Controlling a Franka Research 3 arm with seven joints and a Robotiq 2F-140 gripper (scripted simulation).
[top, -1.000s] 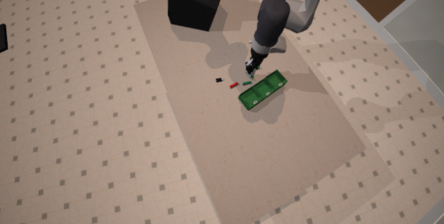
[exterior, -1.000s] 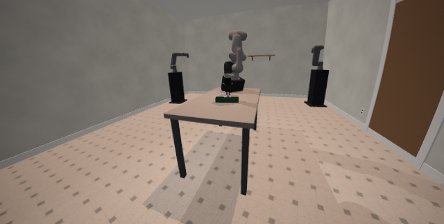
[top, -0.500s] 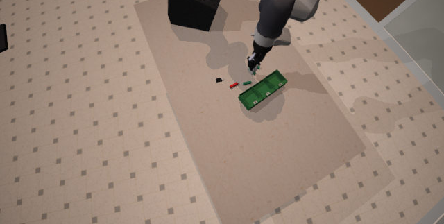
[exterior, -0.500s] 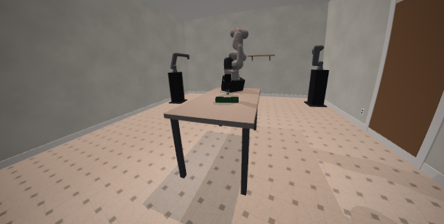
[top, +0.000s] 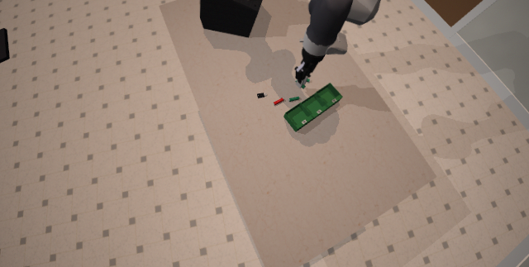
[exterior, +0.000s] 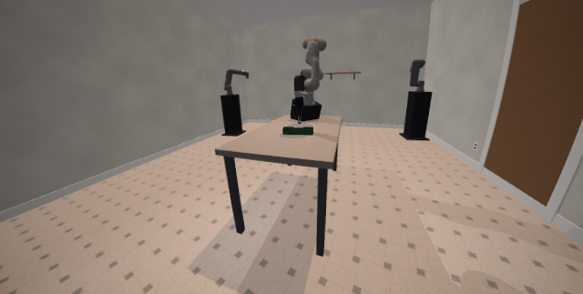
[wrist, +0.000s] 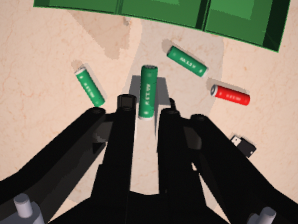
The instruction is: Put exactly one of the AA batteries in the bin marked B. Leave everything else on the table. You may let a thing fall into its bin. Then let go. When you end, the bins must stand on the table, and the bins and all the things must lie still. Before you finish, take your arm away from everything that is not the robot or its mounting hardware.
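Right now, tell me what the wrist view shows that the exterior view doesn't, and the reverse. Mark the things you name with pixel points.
Wrist only: three green batteries, a red battery (wrist: 230, 95) and a small black-and-silver item (wrist: 243, 146).
Exterior only: the table legs (exterior: 322, 212), a brown door (exterior: 537, 89) and a wall shelf (exterior: 343, 73).
Both: the tool (wrist: 147, 90) (exterior: 299, 122) and the green bins (wrist: 162, 11) (exterior: 298, 131).

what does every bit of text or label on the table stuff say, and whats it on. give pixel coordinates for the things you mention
"AA 1.5V", as best I can read it: middle green battery (top: 302, 86) (wrist: 148, 91)
"AA 1.5V", likewise: right green battery (top: 294, 99) (wrist: 186, 61)
Too blurred: left green battery (top: 307, 80) (wrist: 90, 87)
Too blurred: red battery (top: 278, 102) (wrist: 231, 95)
Too small: white labels (top: 319, 112) on the green bins (top: 312, 106) (exterior: 298, 131) (wrist: 160, 16)
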